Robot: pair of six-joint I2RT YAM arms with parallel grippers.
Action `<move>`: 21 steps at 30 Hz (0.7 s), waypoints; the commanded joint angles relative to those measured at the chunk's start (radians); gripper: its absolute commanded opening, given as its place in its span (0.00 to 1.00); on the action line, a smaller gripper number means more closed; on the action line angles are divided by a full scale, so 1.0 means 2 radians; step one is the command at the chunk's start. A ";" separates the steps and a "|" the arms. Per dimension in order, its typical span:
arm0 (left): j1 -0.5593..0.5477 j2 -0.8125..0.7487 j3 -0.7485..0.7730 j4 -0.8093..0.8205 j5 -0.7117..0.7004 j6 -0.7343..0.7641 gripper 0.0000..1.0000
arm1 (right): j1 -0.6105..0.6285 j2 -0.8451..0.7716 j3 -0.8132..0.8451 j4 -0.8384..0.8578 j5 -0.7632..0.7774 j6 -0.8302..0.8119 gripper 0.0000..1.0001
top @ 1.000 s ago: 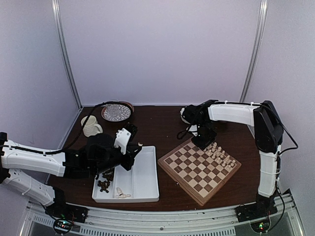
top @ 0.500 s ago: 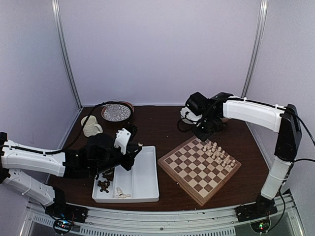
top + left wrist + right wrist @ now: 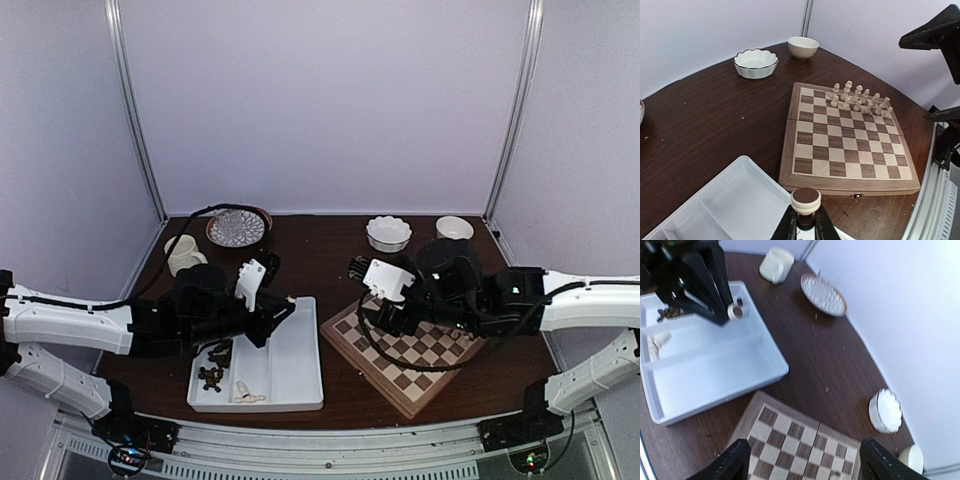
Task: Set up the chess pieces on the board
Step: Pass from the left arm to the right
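1. Saw left gripper (image 3: pixel 805 221) clamped tight on one chess piece (image 3: pixel 806 200), above the white tray (image 3: pixel 735 197).
2. Found right gripper (image 3: pixel 805 465) spread wide and empty, over a corner of the board (image 3: pixel 840 142).
3. Noted cream chess pieces (image 3: pixel 860 100) standing in two rows along one board edge.

A plain back wall (image 3: pixel 330 100) in pale lilac is meeting the left wall (image 3: pixel 50 150) and the right wall (image 3: pixel 590 150), with a slim metal upright (image 3: pixel 135 110) running up one rear corner and a second upright (image 3: pixel 515 110) leaning up the other. A dark brown wooden table (image 3: pixel 320 255) is filling the floor of this booth, a metal rail (image 3: pixel 330 455) is edging its near side, and soft, even light is falling over everything without throwing hard shadows.
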 commanded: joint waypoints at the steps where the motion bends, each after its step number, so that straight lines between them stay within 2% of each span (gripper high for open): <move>1: 0.049 -0.003 -0.020 0.056 0.156 -0.050 0.12 | 0.002 -0.046 -0.072 0.223 -0.062 -0.045 0.89; 6: 0.082 0.026 -0.036 0.131 0.256 -0.094 0.11 | 0.003 -0.011 -0.144 0.356 -0.135 -0.097 0.99; 10: 0.082 0.069 -0.031 0.182 0.313 -0.122 0.09 | 0.022 0.032 -0.180 0.426 -0.164 -0.155 0.99; 12: 0.082 0.099 -0.021 0.203 0.345 -0.141 0.08 | 0.041 0.046 -0.174 0.408 -0.151 -0.190 1.00; 15: 0.082 0.138 -0.004 0.212 0.374 -0.170 0.07 | 0.049 0.061 -0.167 0.403 -0.116 -0.194 0.99; 17: 0.082 0.162 0.004 0.225 0.391 -0.182 0.07 | 0.049 0.067 -0.164 0.397 -0.107 -0.189 0.96; 21: 0.082 0.189 0.020 0.230 0.418 -0.194 0.07 | 0.049 0.083 -0.130 0.332 -0.114 -0.171 0.86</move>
